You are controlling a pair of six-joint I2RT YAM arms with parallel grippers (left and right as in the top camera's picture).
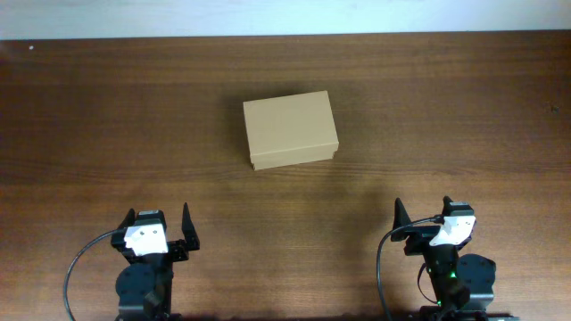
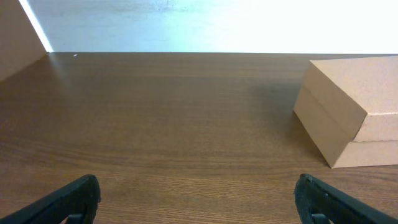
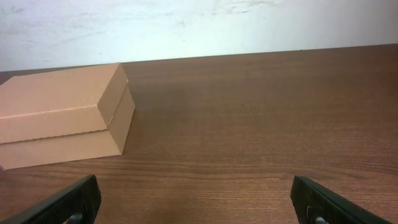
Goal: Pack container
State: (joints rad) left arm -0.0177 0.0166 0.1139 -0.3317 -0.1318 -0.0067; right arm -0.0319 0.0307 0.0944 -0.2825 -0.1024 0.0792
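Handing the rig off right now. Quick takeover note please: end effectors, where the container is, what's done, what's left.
Left end effector: open, empty, raised at the near side of the table, touching nothing.
Right end effector: open, empty, also at the near side, touching nothing.
Container: on the table, ahead of both arms and roughly midway between them, slightly skewed, flap lid shut.
Done: nothing that shows; the lid is not yet opened.
Left: open the lid, pack, close it. No items to pack appear in any view, so locate them first.
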